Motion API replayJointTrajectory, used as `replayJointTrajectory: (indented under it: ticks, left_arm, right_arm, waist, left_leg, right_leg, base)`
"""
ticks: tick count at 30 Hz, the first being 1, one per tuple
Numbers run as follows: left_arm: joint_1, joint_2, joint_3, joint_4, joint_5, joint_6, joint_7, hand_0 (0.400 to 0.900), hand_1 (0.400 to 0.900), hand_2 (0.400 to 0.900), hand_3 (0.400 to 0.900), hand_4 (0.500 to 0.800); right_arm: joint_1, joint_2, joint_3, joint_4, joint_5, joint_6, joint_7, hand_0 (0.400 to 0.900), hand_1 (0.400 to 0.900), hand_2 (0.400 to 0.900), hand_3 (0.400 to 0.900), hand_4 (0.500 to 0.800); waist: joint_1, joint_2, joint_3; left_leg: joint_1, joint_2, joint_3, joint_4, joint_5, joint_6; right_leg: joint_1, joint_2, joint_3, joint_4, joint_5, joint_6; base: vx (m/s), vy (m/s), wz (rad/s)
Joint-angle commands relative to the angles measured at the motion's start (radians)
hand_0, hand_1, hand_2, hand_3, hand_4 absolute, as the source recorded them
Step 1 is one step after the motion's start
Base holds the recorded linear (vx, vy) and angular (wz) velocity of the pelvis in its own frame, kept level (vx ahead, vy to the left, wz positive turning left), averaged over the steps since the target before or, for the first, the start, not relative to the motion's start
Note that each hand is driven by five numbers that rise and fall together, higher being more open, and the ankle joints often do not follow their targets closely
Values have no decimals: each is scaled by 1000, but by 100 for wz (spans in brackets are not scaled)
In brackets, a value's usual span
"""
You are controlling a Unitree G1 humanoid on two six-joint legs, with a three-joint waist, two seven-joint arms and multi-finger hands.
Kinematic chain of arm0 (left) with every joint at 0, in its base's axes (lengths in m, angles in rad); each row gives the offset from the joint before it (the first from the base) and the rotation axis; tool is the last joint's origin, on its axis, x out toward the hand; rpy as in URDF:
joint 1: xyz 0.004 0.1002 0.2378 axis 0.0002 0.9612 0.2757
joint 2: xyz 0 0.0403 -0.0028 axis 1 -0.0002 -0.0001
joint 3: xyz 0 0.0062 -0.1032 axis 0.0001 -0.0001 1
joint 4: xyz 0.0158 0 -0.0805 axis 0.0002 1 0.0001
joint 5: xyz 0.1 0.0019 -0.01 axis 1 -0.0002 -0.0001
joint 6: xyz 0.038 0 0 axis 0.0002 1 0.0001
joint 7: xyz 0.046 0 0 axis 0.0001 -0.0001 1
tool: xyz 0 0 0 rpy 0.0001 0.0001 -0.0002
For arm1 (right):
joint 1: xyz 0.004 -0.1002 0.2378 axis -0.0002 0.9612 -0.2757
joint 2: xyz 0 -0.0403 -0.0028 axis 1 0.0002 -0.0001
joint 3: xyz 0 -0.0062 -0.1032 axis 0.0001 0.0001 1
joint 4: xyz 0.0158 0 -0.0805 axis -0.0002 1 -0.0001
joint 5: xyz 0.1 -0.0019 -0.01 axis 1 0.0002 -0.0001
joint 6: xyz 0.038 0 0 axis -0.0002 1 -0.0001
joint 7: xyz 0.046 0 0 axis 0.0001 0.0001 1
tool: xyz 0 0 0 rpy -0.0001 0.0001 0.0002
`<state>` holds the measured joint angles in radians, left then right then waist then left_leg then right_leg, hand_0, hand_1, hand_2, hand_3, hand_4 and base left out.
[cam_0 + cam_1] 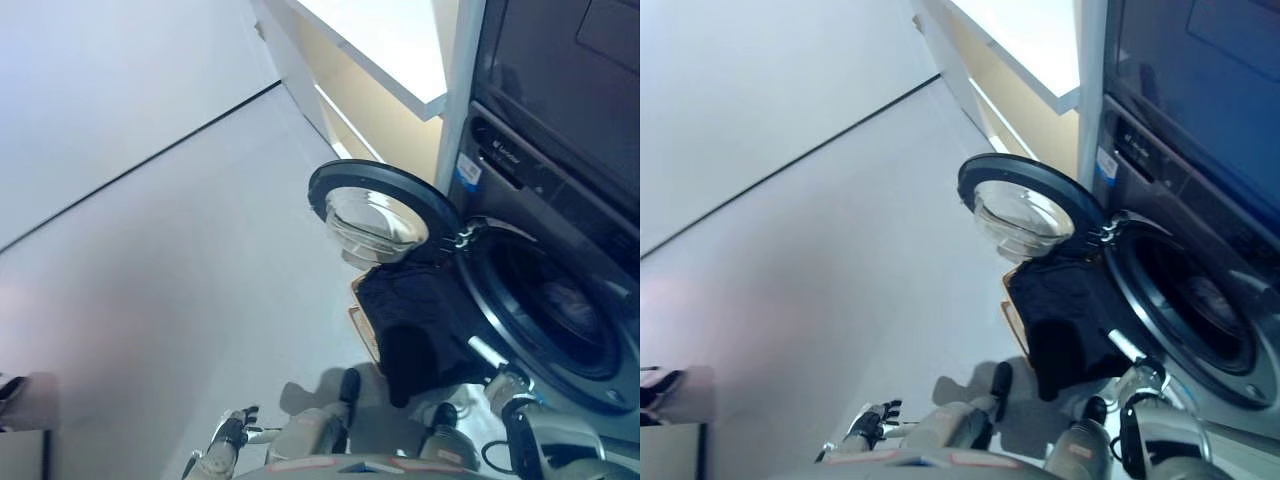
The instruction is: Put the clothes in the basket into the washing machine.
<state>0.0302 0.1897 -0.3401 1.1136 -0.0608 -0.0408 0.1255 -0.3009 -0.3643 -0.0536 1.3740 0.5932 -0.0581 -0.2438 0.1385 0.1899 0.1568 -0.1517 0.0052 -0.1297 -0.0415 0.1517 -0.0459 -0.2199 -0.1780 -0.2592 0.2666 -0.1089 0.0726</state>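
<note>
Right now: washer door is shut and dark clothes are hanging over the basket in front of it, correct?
Not quite. The washer door is swung open, as the left eye view shows, leaving the drum exposed. The dark clothes do hang over the basket in front of it.

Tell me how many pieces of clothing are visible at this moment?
1. A dark garment hangs beside the open washing machine door, in front of the drum opening. More may be hidden beneath it; the basket under it is barely visible.
</note>
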Motion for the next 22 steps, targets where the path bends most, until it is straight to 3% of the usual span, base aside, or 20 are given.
replayJointTrajectory:
  ticks: [1,4,6,14,22]
  left_arm:
    - [-8,36,69,98,45,-1,88,900,900,900,900,800]
    - [-10,31,77,161,98,-4,90,900,900,900,900,800]
    - [-19,31,70,187,141,5,77,900,900,900,900,800]
    - [-20,28,82,225,203,24,14,900,900,900,900,800]
    - [-34,40,86,229,209,31,3,900,900,900,900,800]
  right_arm:
    - [86,-2,63,6,-263,-4,-21,900,900,900,900,800]
    - [199,23,200,-8,-546,14,-21,900,900,900,900,800]
    - [266,38,243,-12,-640,27,11,900,900,900,900,800]
    - [398,77,101,100,-591,69,86,900,900,900,900,800]
    - [381,74,101,75,-590,67,102,900,900,900,900,800]
  waist:
    - [-33,-88,-59]
    - [-63,-138,-77]
    - [-82,-166,-98]
    - [-139,-205,-166]
    - [-159,-201,-183]
  left_leg:
    - [-15,43,2,-44,-4,-41]
    - [25,54,16,-46,-13,-36]
    - [56,59,24,-45,-25,-33]
    - [169,70,83,-46,-78,-24]
    - [232,83,129,-44,-99,-22]
  right_leg:
    - [120,-5,12,-184,118,30]
    - [144,4,25,-168,112,30]
    - [173,7,33,-164,103,32]
    - [240,7,85,-173,99,50]
    - [268,12,130,-178,94,55]
  base:
    - [35,0,-17]
    - [35,-11,-25]
    - [79,-6,-23]
    - [59,-6,-32]
    - [13,-17,-22]
